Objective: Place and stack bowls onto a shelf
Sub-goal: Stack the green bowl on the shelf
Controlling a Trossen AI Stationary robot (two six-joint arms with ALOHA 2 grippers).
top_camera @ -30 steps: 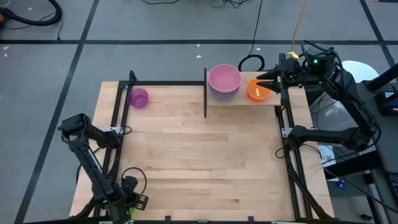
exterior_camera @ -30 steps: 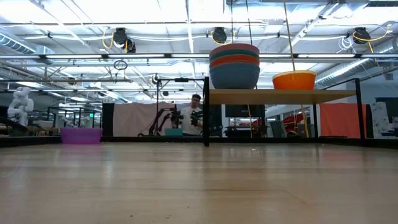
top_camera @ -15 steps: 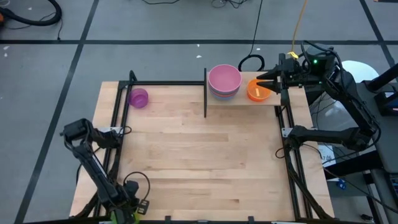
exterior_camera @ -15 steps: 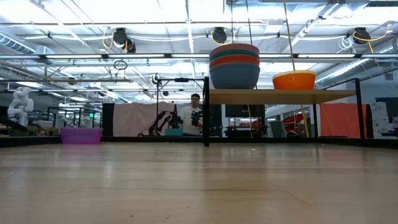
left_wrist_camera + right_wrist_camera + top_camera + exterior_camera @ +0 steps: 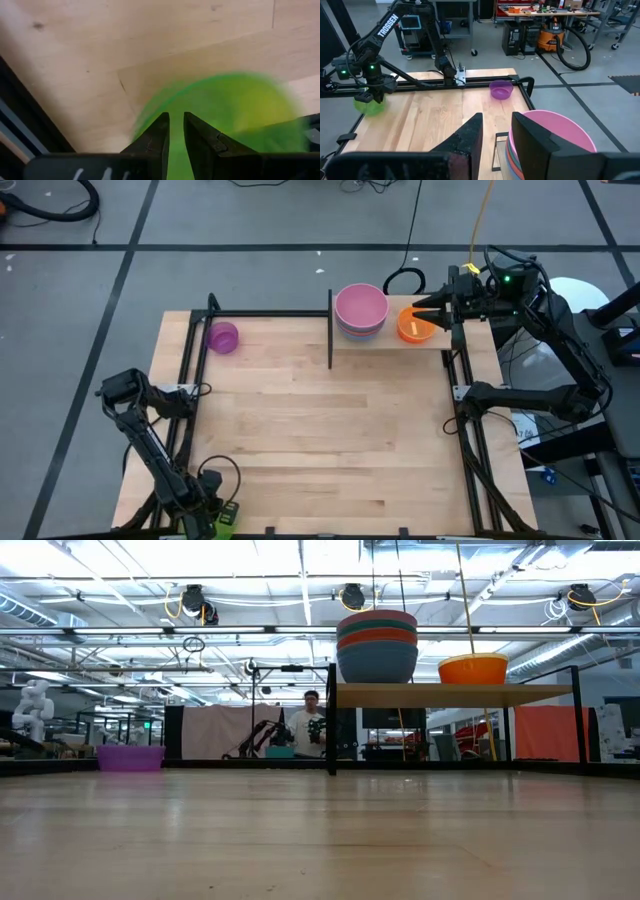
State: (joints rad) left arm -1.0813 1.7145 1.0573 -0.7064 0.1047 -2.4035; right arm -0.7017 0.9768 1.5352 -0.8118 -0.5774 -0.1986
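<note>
While your left gripper (image 5: pixel 173 131) sits at the near left corner of the desk (image 5: pixel 320 440), its fingers are part open at the green bowl (image 5: pixel 225 107), not yet closed on its rim. Judge that bowl as light, thin plastic: stiff enough to carry by the rim, yet smooth, so it may pivot or slip if you swing fast. A rim pinch is the only real hold these bowls offer, so keep it deep on the wall and keep the bowl level.

Your right gripper (image 5: pixel 420 308) waits at the far right, just beside the orange bowl (image 5: pixel 413 328) on the shelf (image 5: pixel 450 694), with its fingers spread and nothing between them. The large bowls are already nested there, pink bowl (image 5: pixel 360 307) on top. The purple bowl (image 5: pixel 222 337) lies on the desk at the far left, well apart from the shelf.

Expect the green bowl to nest easily into the orange one, since both are the smaller kind; plastic on plastic slides, so lower it straight and let go only when it is seated. Take the purple one likewise, by the rim.
</note>
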